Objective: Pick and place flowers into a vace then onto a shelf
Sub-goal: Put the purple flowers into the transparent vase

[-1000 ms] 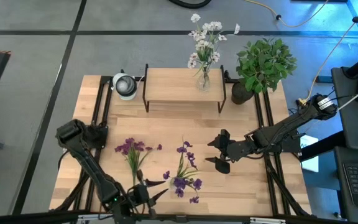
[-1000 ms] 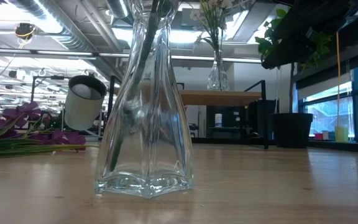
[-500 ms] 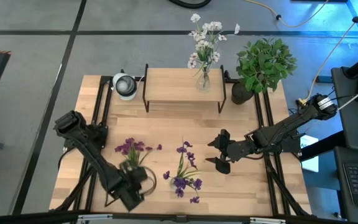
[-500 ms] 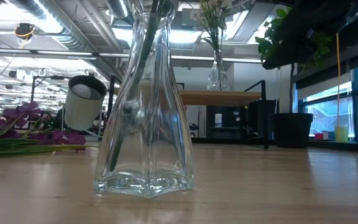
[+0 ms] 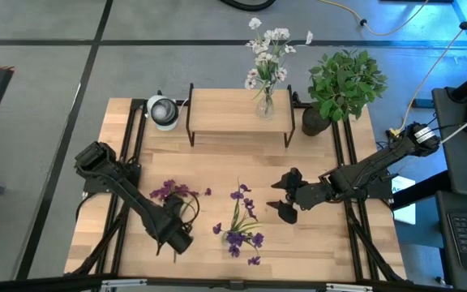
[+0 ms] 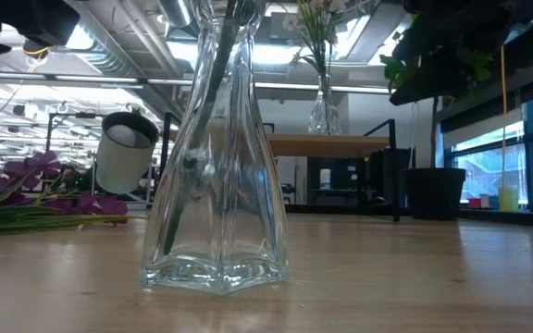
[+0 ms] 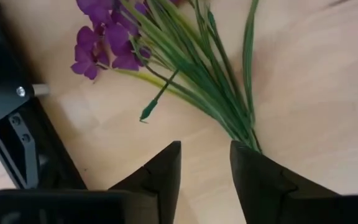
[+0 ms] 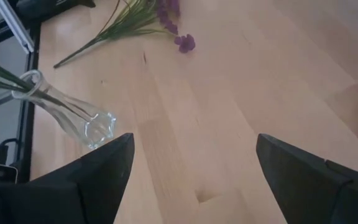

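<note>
A bunch of purple flowers (image 5: 169, 193) lies flat on the table at the left, its green stalks (image 7: 216, 93) running toward the near edge. My left gripper (image 5: 178, 237) points down over the stalks and is open (image 7: 205, 168), with bare table in the gap. A clear glass vase (image 6: 216, 185) stands mid-table near the front edge, with purple flowers (image 5: 237, 219) in it. The shelf (image 5: 225, 113) stands at the far edge and carries a second vase of white flowers (image 5: 266, 101). My right gripper (image 5: 284, 199) waits wide open to the right of the near vase (image 8: 67, 115). My left gripper comes from above, slanting steeply down. One fingertip (image 7: 253, 168) lines up with the cut ends of the stalks (image 7: 246, 138). Whether it touches them I cannot tell. Nothing lies between the two fingers.
A bushy green potted plant (image 5: 343, 81) stands at the far right beside the shelf. A white cylinder with a black rim (image 5: 163, 111) sits at the shelf's left end. Black rails (image 5: 132, 154) run along both sides of the table. Bare wood lies between the vase and the shelf.
My left gripper has swung from the table's near edge toward the far edge, to above the stalks of the lying purple flowers. It has turned from lying roughly level to pointing down. The flowers and the vase have stayed put.
</note>
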